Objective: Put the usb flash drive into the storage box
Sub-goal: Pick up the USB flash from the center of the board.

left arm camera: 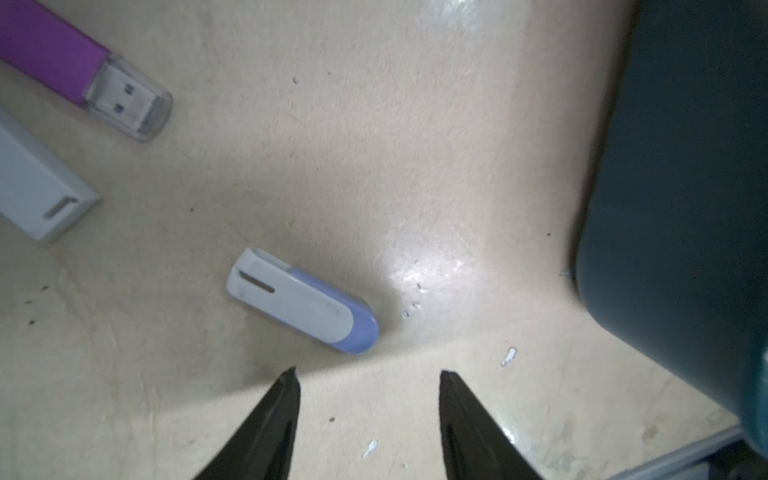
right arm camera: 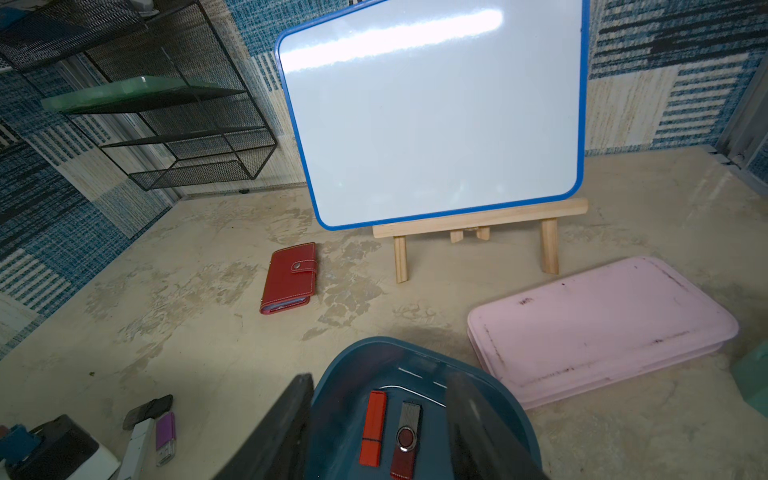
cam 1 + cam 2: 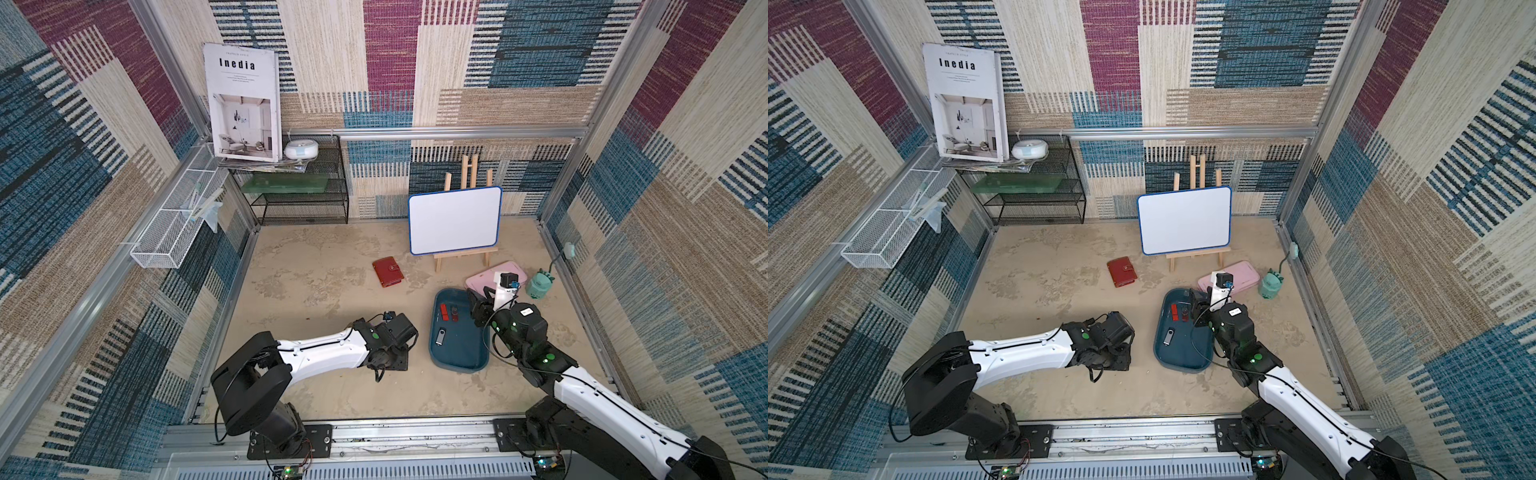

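Observation:
The teal storage box (image 3: 457, 357) lies on the table right of centre. In it lie a red flash drive (image 2: 373, 428), a dark red swivel drive (image 2: 406, 440) and a black-and-silver drive (image 3: 440, 336). My right gripper (image 2: 380, 380) hovers open over the box's far end, its blurred fingers on either side of the two red drives and holding nothing. My left gripper (image 1: 369, 376) points down at the table just left of the box (image 1: 685, 187), open and empty. Just beyond its tips lies a white-and-lavender flash drive (image 1: 302, 301). A purple drive (image 1: 83, 70) and a white drive (image 1: 37, 187) lie farther off.
A red wallet (image 3: 387, 272) lies mid-table. A whiteboard on a wooden easel (image 3: 455, 220) stands behind it. A flat pink case (image 3: 482, 280) and a green toy (image 3: 539, 286) sit beyond the box. A black wire shelf (image 3: 299, 187) fills the back left corner.

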Robot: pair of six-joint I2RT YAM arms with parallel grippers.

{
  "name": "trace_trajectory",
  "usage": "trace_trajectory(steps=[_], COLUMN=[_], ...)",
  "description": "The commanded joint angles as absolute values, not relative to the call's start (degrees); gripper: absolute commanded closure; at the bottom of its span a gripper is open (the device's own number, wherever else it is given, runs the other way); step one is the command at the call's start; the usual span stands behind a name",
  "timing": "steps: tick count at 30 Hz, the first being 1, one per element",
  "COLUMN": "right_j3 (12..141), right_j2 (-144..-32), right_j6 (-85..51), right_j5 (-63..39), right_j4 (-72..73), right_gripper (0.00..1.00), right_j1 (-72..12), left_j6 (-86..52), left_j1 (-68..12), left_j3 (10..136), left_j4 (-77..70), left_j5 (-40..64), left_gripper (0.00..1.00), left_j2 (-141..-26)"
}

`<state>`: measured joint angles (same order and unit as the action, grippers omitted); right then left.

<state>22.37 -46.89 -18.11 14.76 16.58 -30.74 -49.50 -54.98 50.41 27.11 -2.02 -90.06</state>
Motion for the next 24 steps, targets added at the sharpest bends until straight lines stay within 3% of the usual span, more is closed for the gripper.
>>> trace_trajectory(steps=[1,17,24], right_j3=[22.4,22.9,23.1], right_j2=[-47.1,-49.3,-49.4], right_j6=[-17.5,-17.8,-17.8], right_j5=[15.5,13.6,13.4], right_j4=[18.4,18.6,18.4], right_gripper=[0.44,0.44,0.44], right_j1=[-30.8,-30.8,-30.8], left_j6=[-50.0,-46.0,-44.0], left_j1=[-55.0,-54.9,-55.1], left_j3=[50.9,58.6,61.1], left_j4=[27.9,32.9,34.9], left_j5=[-3.9,-10.6,-11.4], left_gripper=[0.42,0.45,0.56], left_j2=[-91.4,-101.6,-104.4])
